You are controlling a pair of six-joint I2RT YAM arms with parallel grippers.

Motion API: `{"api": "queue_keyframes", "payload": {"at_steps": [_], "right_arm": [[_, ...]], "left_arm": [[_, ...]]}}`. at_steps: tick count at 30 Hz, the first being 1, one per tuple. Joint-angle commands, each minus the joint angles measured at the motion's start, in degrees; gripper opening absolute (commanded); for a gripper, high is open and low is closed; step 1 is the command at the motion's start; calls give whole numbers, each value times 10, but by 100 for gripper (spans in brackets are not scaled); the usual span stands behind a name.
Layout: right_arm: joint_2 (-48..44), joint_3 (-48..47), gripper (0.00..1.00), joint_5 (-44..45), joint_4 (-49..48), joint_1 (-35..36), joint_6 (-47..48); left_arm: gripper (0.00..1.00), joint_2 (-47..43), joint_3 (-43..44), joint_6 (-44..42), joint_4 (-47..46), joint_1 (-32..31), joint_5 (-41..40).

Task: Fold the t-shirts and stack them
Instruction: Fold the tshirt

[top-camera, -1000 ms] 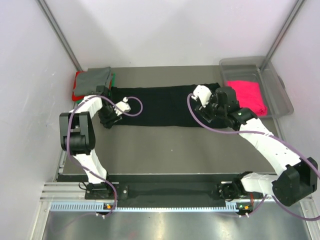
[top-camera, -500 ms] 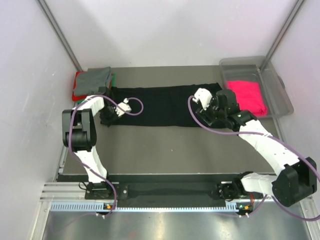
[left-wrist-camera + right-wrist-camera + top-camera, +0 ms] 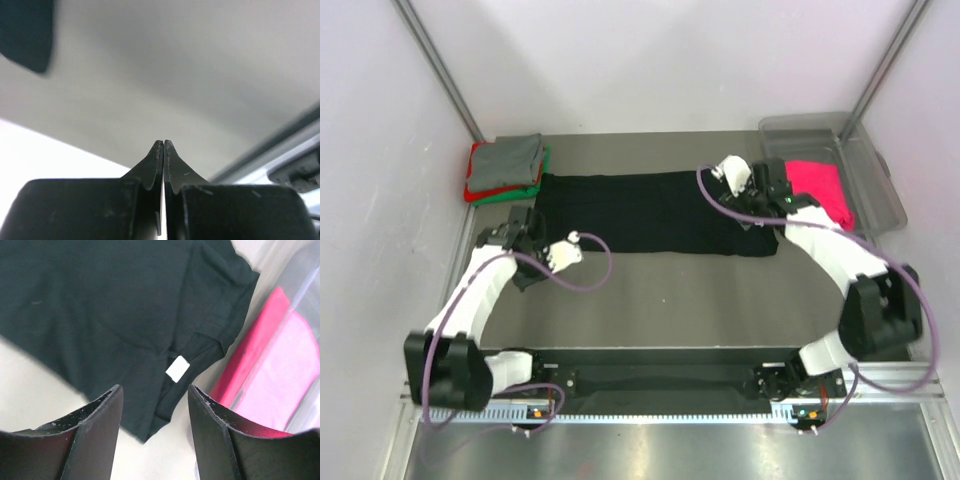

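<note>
The black t-shirt (image 3: 640, 210) lies as a long strip across the far worktop (image 3: 670, 300). Its left edge is near the folded stack (image 3: 505, 160) and its right end just beside the bin (image 3: 883, 195). The left claw (image 3: 163, 142), pressed together and empty, is off the shirt's near-left corner. The right claw (image 3: 155, 390) hovers spread above the white label (image 3: 177, 368).

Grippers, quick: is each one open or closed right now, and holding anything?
Left gripper: fingers closed, nothing between them.
Right gripper: fingers open, empty, over the black t-shirt.
</note>
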State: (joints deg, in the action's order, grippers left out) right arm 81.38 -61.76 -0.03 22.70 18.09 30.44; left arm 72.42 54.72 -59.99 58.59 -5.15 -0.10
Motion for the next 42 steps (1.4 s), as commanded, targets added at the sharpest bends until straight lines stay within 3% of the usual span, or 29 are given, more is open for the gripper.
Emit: {"api": "queue_keyframes", "payload": {"at_steps": [1, 9, 10, 13, 17, 22, 27, 33, 42], "right_arm": [[86, -90, 55, 14, 9, -32, -26], [227, -200, 54, 4, 55, -54, -43], [225, -201, 54, 2, 53, -54, -49], [208, -188, 54, -36, 55, -54, -66], [170, -159, 55, -82, 66, -55, -75], [102, -120, 56, -131, 103, -53, -74], [25, -65, 57, -154, 106, -52, -72], [-12, -43, 57, -153, 106, -52, -62], [-6, -31, 57, -167, 101, -51, -57]], "left_arm": [[0, -87, -66, -17, 84, -1, -42], [0, -218, -153, -56, 82, -1, -117], [4, -229, -151, -58, 75, 0, -113], [42, -242, -138, -57, 2, 0, -80], [55, -166, -103, -10, -88, 3, -20], [50, 83, 53, 169, -67, 32, 90], [49, 203, 119, 316, -130, 45, 136], [49, 272, 171, 401, -168, 48, 111], [50, 311, 229, 449, -168, 141, 99]]}}
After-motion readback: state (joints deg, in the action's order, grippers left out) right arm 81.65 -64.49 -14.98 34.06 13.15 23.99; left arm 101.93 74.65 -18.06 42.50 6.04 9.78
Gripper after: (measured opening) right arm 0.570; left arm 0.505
